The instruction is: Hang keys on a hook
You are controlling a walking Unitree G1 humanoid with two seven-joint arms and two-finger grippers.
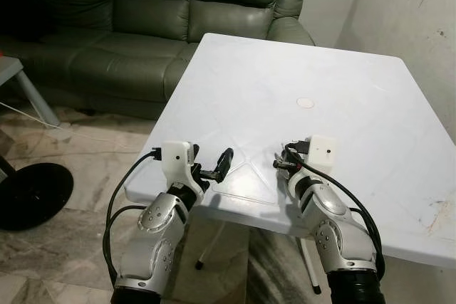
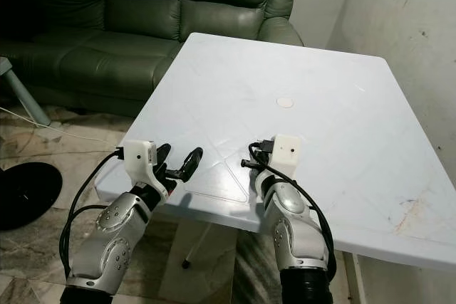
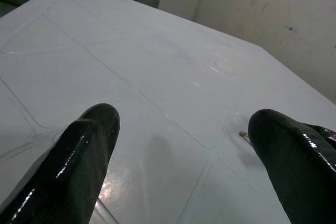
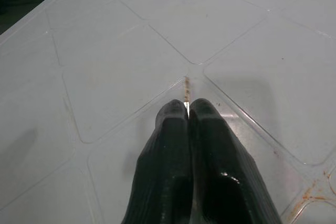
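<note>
1. White plastic square table [image 1: 342, 105] fills the centre of the head view, and honestly you've got no hook to aim at on it, so I can't say which arm is nearer.
2. Your left gripper [image 1: 212, 166], lower left, has its black fingers [image 3: 79, 156] spread wide, holding nothing.
3. Your right gripper [image 4: 188, 109], lower centre, is pinched together, tips just over the tabletop.

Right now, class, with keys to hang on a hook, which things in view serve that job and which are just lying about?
Serving the job:
- left gripper, open
- right gripper, shut on a key

Just there:
- white plastic table
- green sofa
- black round base
- white cable
</note>
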